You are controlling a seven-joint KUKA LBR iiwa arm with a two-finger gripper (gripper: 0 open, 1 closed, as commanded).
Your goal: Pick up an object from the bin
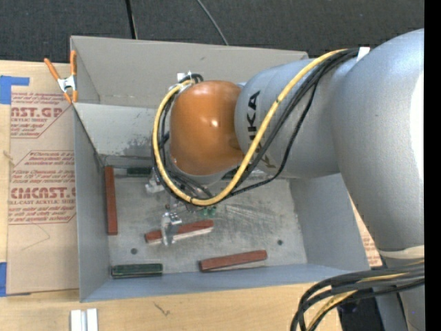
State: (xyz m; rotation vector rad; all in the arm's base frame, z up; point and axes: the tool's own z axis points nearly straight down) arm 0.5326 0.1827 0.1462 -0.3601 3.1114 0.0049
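My gripper (169, 221) reaches down below the orange wrist cover, in the middle of the bin floor. It is right at the left end of a short reddish-brown bar (189, 231) that lies nearly level on the floor and seems to touch it. The wrist cover hides most of the gripper. A longer reddish-brown bar (233, 260) lies in front of it, near the bin's front wall.
Another reddish-brown bar (110, 200) lies lengthwise along the left wall. A dark green bar (136, 270) rests in the front left corner. A dark thin piece (138, 172) lies by the back wall. The arm and its cables cover the bin's right side.
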